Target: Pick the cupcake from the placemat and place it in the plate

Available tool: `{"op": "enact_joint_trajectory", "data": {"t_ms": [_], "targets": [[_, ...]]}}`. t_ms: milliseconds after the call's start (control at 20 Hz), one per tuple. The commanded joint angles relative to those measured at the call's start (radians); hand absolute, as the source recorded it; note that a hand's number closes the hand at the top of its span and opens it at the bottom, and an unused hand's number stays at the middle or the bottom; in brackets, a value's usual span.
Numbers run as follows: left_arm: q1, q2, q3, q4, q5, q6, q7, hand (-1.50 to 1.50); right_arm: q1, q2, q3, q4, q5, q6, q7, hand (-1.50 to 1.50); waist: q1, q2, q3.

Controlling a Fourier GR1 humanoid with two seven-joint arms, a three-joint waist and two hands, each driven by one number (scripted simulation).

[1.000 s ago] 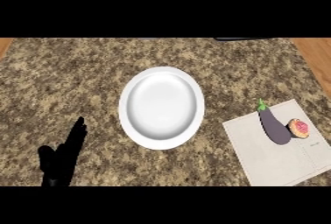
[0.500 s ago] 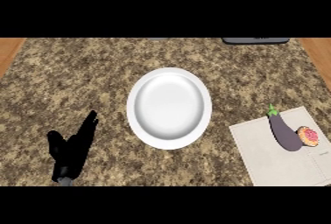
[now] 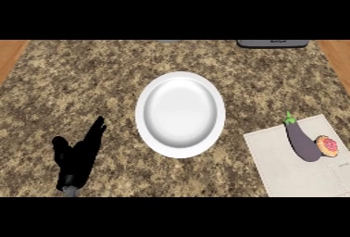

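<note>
Nearest to the view, at the lower left, the left hand (image 3: 78, 155) is seen resting above the counter (image 3: 82, 83), its fingers straight and relaxed, and nothing is held in it. The right hand is not shown at all. To the right of this hand and a little further, the white round plate (image 3: 180, 114) is found, smooth, glossy and shallow, with nothing in it. Well apart from the hand, far to its right, the pale square placemat (image 3: 290, 166) is laid, probably of cloth. On it the cupcake (image 3: 328, 146) is lying, touching or just beside a dark purple eggplant (image 3: 301, 141); which of the two cannot be told. The cupcake is judged light, soft and easily crushed, so it should be taken by its sides, not by the pink top. The counter is of speckled brown stone.
</note>
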Motion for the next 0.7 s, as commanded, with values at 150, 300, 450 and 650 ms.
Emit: {"op": "enact_joint_trajectory", "data": {"t_ms": [150,300,450,650], "targets": [[-0.006,-0.014,0.008,0.039,-0.002,-0.031,0.000,0.00,0.000,-0.032,0.123,-0.219,0.098,0.005,0.319,-1.50,0.011,0.005,-0.003],[-0.025,-0.031,0.033,0.080,-0.006,-0.054,-0.014,0.00,-0.029,0.027,0.155,-0.239,0.154,-0.004,0.353,-1.50,0.011,0.005,-0.001],[-0.032,-0.005,0.049,0.030,0.000,-0.055,0.056,0.00,-0.042,0.080,0.219,-0.317,0.214,-0.048,0.465,-1.50,0.012,0.004,-0.001],[0.016,-0.051,0.027,-0.007,-0.042,-0.023,0.032,0.00,-0.062,0.111,0.247,-0.297,0.315,-0.056,0.506,-1.50,0.015,0.004,-0.001]]}}
